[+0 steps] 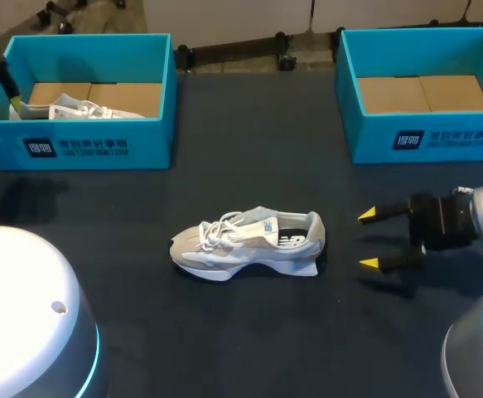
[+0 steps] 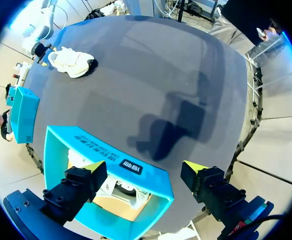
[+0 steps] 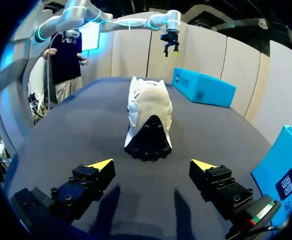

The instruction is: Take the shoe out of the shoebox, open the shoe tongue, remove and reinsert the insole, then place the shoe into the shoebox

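Counting two shoeboxes (image 1: 100,153) (image 1: 374,137), two shoes (image 1: 245,242) (image 1: 79,109), one boxed, two open pincers (image 2: 143,166) (image 1: 366,240).

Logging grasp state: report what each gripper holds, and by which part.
Nothing is held. The right gripper is open, short of the heel of the sneaker; the left gripper is open over the shoebox.
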Available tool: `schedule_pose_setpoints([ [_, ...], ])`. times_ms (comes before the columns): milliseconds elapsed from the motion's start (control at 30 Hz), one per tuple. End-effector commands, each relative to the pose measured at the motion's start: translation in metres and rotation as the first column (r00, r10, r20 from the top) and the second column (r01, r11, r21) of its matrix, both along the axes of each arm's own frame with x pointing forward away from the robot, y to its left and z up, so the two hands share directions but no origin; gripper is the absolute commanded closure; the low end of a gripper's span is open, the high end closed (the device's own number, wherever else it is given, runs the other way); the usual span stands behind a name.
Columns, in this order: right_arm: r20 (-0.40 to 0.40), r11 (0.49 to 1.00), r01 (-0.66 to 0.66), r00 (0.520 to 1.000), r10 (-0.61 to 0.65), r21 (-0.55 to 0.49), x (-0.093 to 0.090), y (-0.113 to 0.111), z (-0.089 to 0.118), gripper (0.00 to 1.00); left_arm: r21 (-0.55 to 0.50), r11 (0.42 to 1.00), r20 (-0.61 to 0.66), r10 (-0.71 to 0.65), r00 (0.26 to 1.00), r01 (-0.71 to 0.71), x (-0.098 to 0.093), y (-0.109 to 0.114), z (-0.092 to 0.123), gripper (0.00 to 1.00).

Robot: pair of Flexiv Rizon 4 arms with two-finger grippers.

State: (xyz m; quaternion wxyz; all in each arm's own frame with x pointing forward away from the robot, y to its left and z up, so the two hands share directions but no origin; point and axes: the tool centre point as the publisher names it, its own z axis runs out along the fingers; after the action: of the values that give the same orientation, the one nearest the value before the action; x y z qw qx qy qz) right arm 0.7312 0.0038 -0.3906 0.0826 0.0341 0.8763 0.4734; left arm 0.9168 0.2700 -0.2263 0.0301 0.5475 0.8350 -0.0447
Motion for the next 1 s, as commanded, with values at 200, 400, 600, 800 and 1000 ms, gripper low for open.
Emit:
schedule_pose_setpoints([
  [200, 0.000, 1.000, 0.001, 1.000, -0.001, -0.004, 0.000, 0.001, 0.000, 0.00, 0.001, 1.000, 0.004, 0.000, 1.000, 0.000, -0.001, 0.000, -0.001, 0.00],
  [400, -0.026, 0.995, 0.064, 0.997, -0.066, -0.072, 0.003, 0.006, 0.001, 0.00, 0.001, 1.000, 0.004, 0.000, 1.000, 0.000, -0.001, 0.000, -0.001, 0.00],
  [600, -0.041, 0.990, 0.106, 0.993, -0.110, -0.095, 0.008, 0.019, -0.001, 0.00, 0.001, 1.000, 0.004, 0.000, 1.000, 0.000, -0.001, 0.000, -0.001, 0.00],
  [800, -0.055, 0.991, 0.107, 0.992, -0.112, -0.085, 0.007, 0.034, -0.005, 0.00, 0.001, 1.000, 0.004, 0.000, 1.000, 0.000, -0.001, 0.000, -0.001, 0.00],
  [1000, -0.054, 0.992, 0.089, 0.994, -0.095, -0.093, 0.008, 0.047, -0.006, 0.00, 0.001, 1.000, 0.004, 0.000, 1.000, 0.000, -0.001, 0.000, -0.001, 0.00],
])
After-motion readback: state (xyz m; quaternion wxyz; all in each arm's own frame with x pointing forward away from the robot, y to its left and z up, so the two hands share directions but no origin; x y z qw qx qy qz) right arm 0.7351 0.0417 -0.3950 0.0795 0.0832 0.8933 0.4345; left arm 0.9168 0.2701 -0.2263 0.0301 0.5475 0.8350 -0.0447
